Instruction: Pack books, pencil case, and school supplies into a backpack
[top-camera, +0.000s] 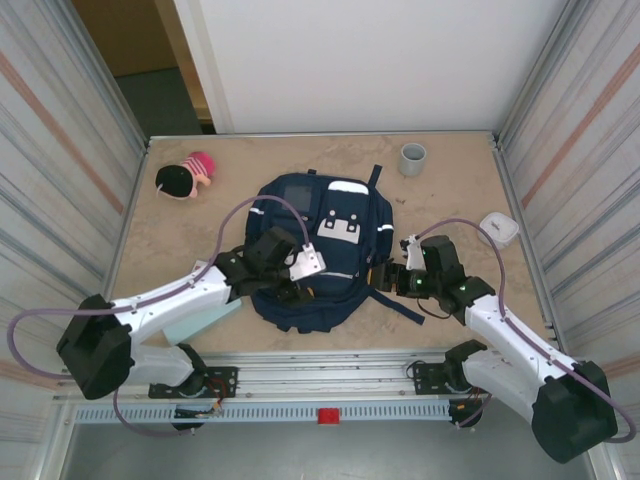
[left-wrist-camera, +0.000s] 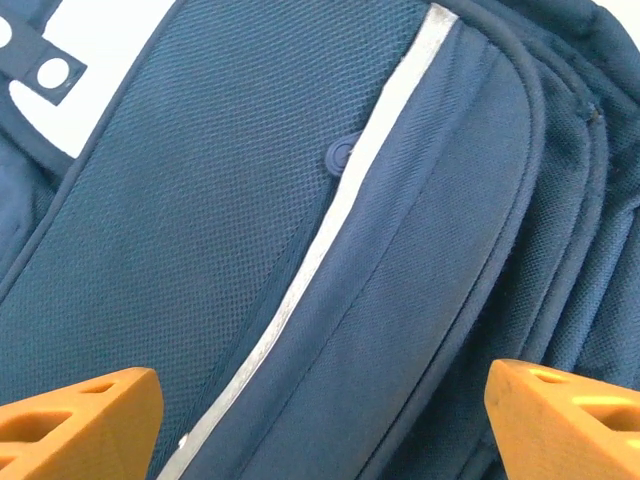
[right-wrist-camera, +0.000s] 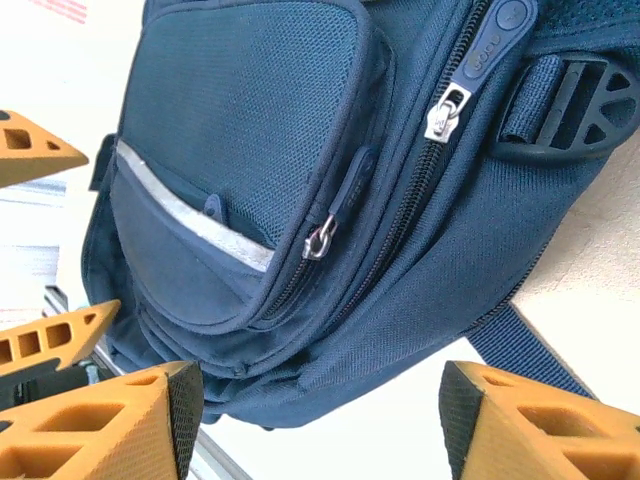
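The navy backpack (top-camera: 335, 235) lies flat in the middle of the table, its zips closed in the right wrist view. My left gripper (top-camera: 299, 287) hovers open over its lower left part, fingers either side of the pale reflective stripe (left-wrist-camera: 300, 270) on the front pocket. My right gripper (top-camera: 381, 277) stands open at the backpack's (right-wrist-camera: 300, 200) lower right edge, nothing between its fingertips (right-wrist-camera: 120, 420). The mint-green pencil case (top-camera: 205, 320) lies at the front left, partly under my left arm. The books and school supplies are out of view.
A grey cup (top-camera: 413, 158) stands at the back right. A rounded white box (top-camera: 498, 227) sits at the right. A pink and black toy (top-camera: 185, 178) lies at the back left. A dark strap (top-camera: 400, 300) trails from the backpack beside my right gripper.
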